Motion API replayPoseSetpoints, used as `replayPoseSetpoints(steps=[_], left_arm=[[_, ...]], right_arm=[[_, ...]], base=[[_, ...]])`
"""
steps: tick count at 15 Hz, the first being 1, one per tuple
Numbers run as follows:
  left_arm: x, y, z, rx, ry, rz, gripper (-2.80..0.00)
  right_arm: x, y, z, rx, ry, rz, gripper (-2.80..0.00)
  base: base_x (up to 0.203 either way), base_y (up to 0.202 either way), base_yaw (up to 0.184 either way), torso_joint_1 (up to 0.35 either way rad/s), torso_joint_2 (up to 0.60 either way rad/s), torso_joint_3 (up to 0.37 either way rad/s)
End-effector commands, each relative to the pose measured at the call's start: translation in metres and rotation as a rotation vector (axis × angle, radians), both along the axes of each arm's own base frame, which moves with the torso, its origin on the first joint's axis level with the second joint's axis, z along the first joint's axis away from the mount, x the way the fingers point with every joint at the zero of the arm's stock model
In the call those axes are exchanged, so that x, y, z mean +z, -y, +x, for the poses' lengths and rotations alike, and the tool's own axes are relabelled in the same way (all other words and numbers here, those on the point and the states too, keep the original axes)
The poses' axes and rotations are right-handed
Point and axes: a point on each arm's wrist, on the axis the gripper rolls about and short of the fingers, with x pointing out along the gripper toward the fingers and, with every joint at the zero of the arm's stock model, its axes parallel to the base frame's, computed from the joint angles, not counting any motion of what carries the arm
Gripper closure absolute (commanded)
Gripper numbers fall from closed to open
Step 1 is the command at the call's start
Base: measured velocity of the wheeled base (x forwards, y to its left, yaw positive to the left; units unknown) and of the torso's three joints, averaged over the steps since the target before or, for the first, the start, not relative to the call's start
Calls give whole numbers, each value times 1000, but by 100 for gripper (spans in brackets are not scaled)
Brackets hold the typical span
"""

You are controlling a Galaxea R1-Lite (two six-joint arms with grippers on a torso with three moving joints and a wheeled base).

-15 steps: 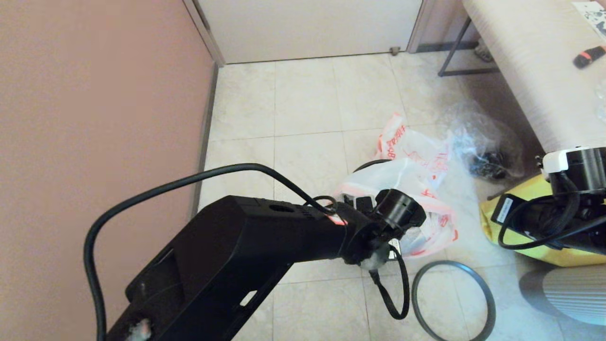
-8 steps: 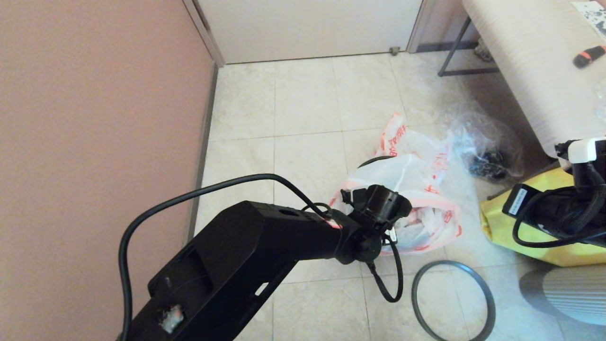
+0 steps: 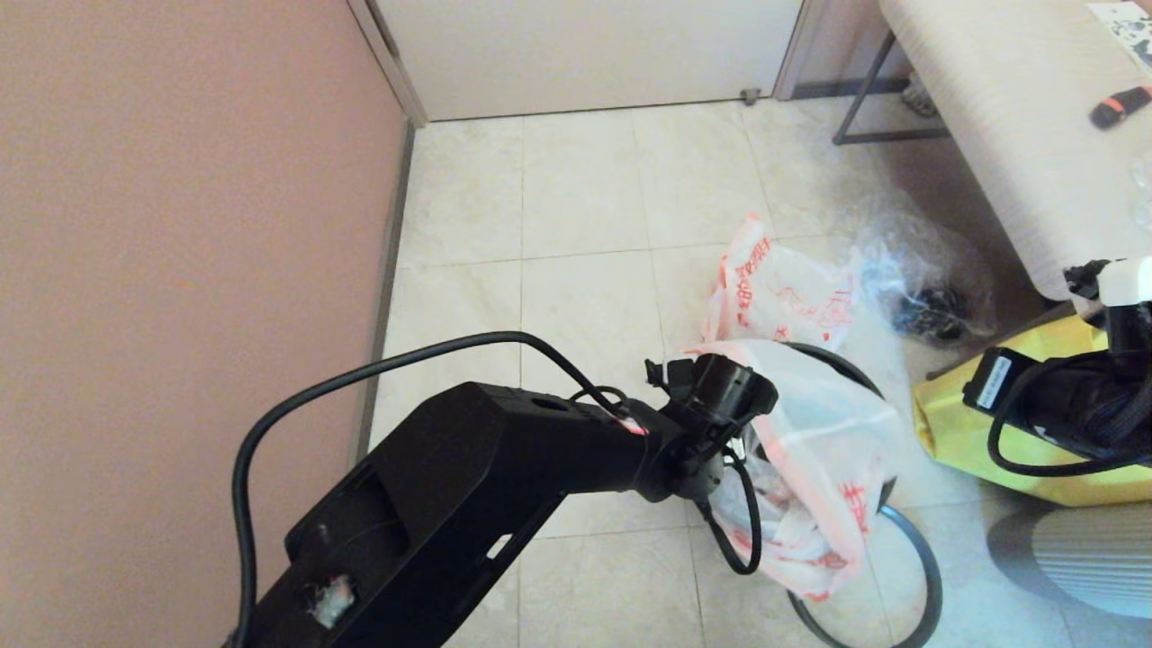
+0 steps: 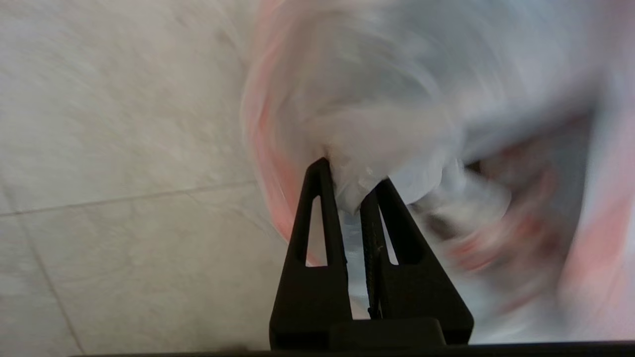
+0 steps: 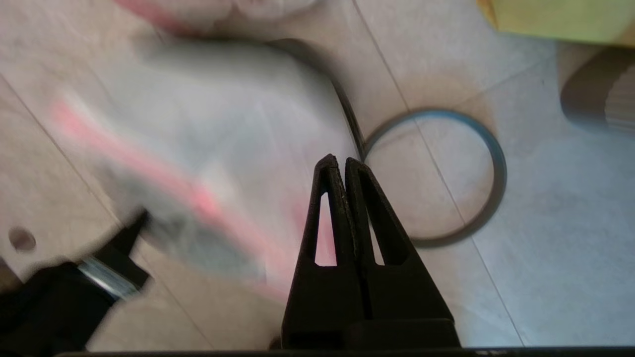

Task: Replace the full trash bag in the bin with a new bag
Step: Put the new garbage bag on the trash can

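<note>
Two tools | my left tool (image 4: 354, 191) pinches the full trash bag (image 3: 828, 459), hanging over the bin (image 3: 859, 371) | my right tool (image 5: 340, 166) together, empty, above the hoop (image 5: 446, 178) on the floor (image 3: 576, 198)

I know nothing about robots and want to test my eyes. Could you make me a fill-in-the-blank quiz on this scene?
1. The full trash bag, pinched by the left gripper, is orange-red print on ____ plastic.
2. The grey hoop lies flat on the ____.
3. The right gripper is shut and holds ____.
4. The fabric tote is coloured ____.

Missing words: white; floor; nothing; yellow.
</note>
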Motion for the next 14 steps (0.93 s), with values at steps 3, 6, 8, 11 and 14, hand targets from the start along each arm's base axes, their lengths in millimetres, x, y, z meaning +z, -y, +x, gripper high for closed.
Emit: replayPoseSetpoints(steps=[3, 6, 8, 11, 14], left_arm=[[25, -10, -3, 32, 30, -17, 0], [38, -26, -10, 58, 5, -11, 0], [25, -39, -19, 72, -46, 35, 0], [16, -53, -18, 98, -44, 24, 0], [34, -48, -25, 67, -13, -8, 0]], right_arm=[[6, -2, -3, 10, 14, 3, 0], [7, -2, -8, 10, -2, 2, 0], [10, -2, -10, 13, 5, 3, 0], [11, -7, -12, 38, -5, 2, 0], [10, -9, -11, 43, -10, 2, 0]], base=[[0, 0, 0, 0, 0, 0], [0, 0, 0, 0, 0, 0], [0, 0, 0, 0, 0, 0], [0, 0, 0, 0, 0, 0], [0, 0, 0, 0, 0, 0]])
